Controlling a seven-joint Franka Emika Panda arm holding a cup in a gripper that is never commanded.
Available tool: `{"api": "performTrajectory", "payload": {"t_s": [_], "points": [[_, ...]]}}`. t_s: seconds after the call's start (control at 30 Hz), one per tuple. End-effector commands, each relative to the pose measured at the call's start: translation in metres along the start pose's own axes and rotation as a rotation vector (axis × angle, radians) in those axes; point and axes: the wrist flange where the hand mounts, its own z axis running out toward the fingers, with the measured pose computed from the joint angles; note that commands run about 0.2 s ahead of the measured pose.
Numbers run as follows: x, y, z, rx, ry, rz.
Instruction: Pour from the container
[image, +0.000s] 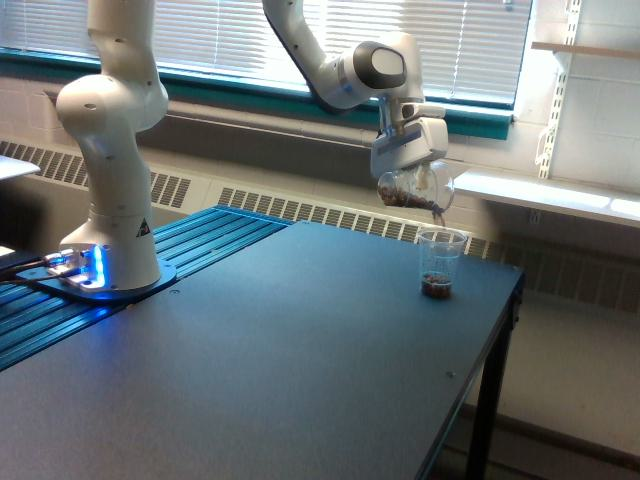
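Clear container (415, 188), tilted in clamped jaws, hangs over ribbed cup (438, 262); table (250, 350) otherwise bare.

A dark table (300, 350) fills the near scene. A small clear cup (438, 264) stands on it, far right. The arm's base (110, 275) sits at its left.

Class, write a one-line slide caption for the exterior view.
End effector tilts the container, pouring brown granules into the small cup on the dark table.
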Motion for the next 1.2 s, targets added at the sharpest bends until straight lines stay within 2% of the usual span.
{"api": "performTrajectory", "payload": {"t_s": [0.03, 0.53, 1.2], "points": [[0.0031, -0.0078, -0.0073, -0.008, 0.004, -0.039], [0.0079, -0.0055, -0.0112, -0.043, -0.011, -0.073], [0.0046, -0.0009, -0.0107, -0.068, -0.034, -0.093]]}}
